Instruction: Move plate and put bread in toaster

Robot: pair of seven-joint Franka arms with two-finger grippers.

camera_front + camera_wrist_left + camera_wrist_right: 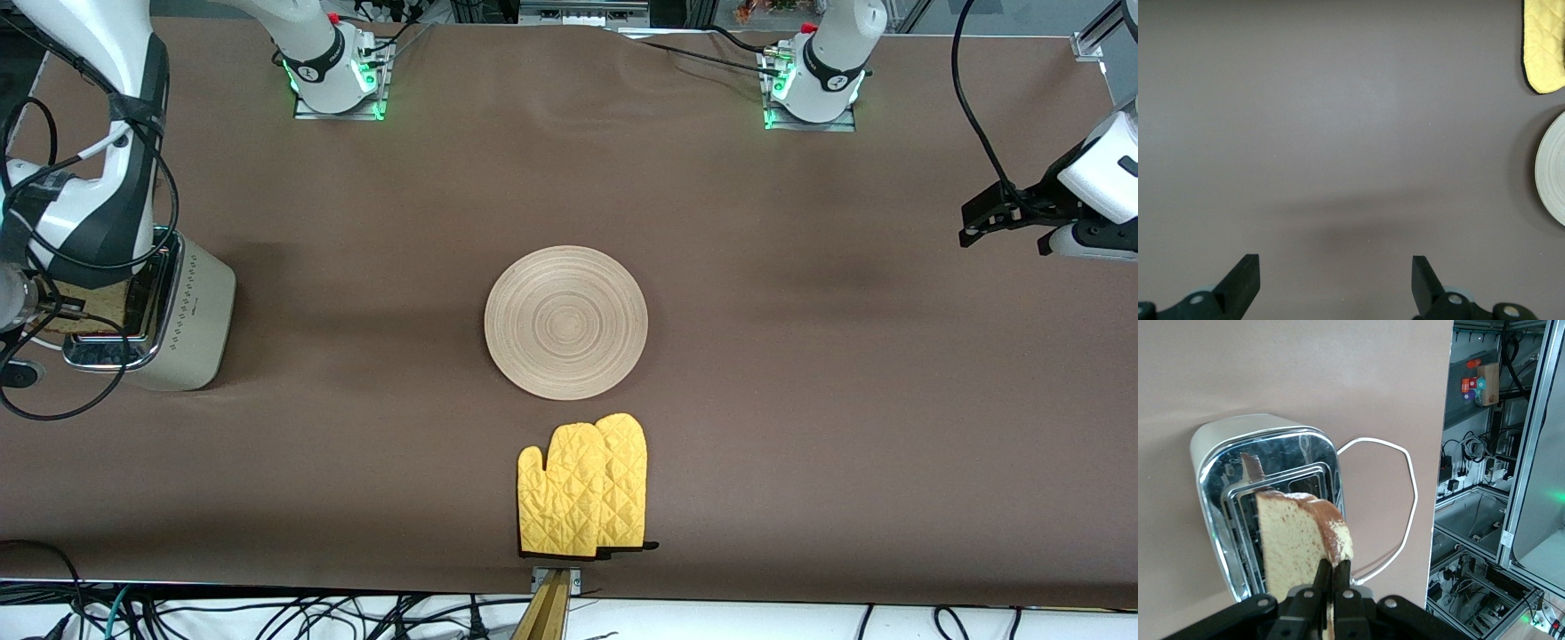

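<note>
The right gripper (1331,587) pinches the bread (1298,543) by one edge, its two fingers pressed tight against the slice, and holds it upright directly over the toaster (182,316). In the right wrist view the slice hangs above the chrome top (1268,480) with its dark slots, crust edge turned toward the fingers. The right arm bends down steeply over the toaster, which stands at the right arm's end of the table, close to the table's edge there.

The left gripper (1335,283) hangs with its fingers spread wide and holding nothing, over bare brown table (800,356) at the left arm's end; this arm waits.

The plate (566,322) lies flat at mid-table, well apart from both grippers, with open cloth on all sides but the one toward the front camera. A pair of yellow oven mitts (584,489) lies nearer the front camera than the plate, by the table's front edge.
</note>
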